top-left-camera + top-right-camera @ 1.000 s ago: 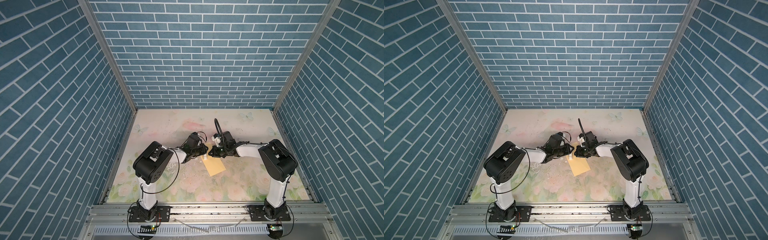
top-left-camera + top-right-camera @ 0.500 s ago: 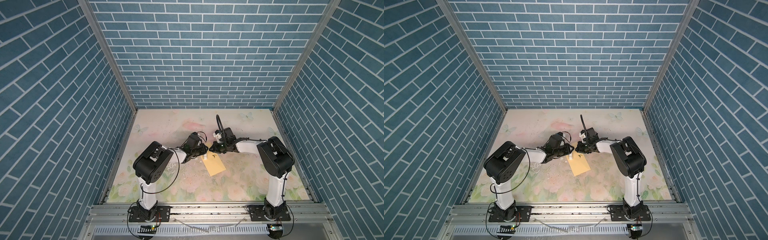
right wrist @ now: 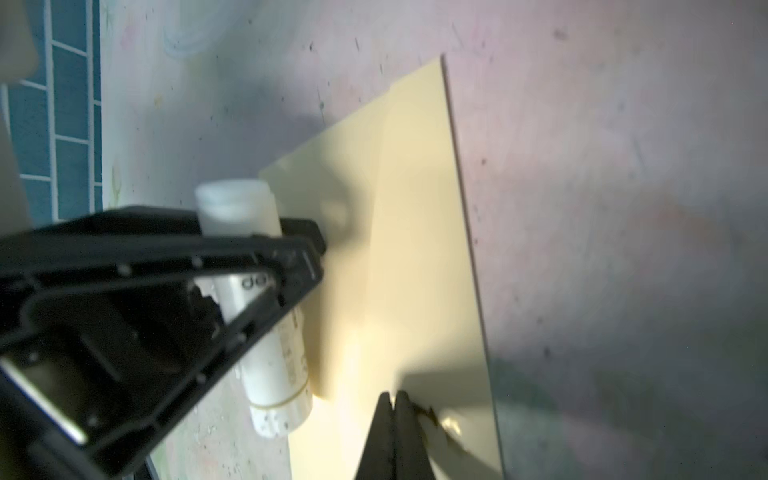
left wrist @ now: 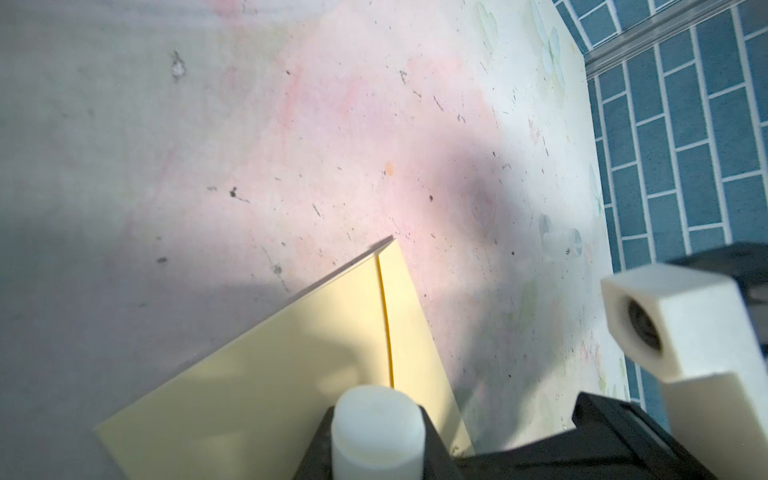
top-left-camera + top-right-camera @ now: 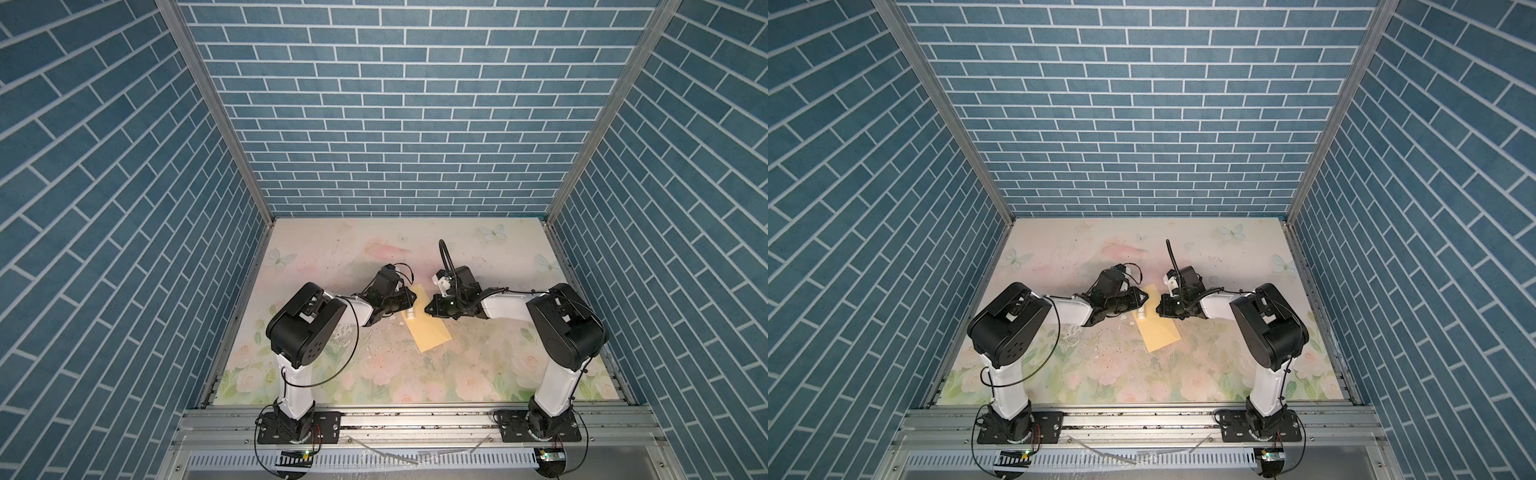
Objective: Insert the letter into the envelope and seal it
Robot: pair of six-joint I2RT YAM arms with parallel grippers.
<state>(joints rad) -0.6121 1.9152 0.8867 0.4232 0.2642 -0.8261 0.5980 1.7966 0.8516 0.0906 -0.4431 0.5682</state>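
The pale-yellow envelope [image 5: 430, 332] [image 5: 1158, 332] lies flat and slanted at the table's middle, its flap side up [image 4: 270, 374] [image 3: 415, 249]. The letter does not show in any view. My left gripper [image 5: 409, 304] [image 3: 299, 249] hangs over the envelope's left far edge, shut on a white glue stick [image 5: 410, 314] [image 5: 1141, 312] [image 4: 376, 428] [image 3: 270, 353] whose lower end points at the paper. From the right, my right gripper [image 5: 427, 310] [image 5: 1158, 309] [image 3: 395, 399] is shut, its tips resting on the envelope beside a small dark mark [image 3: 428, 415].
Blue brick walls [image 5: 395, 124] enclose the floral table [image 5: 374, 249] on three sides. Small white scraps [image 5: 374, 353] lie left of the envelope. The right wrist's white camera block [image 4: 681, 324] sits close to the left gripper. The arm bases stand on the front rail [image 5: 415, 419].
My right gripper has shifted slightly over the envelope's far end and its elbow has swung a little. The left gripper and glue stick have stayed put.
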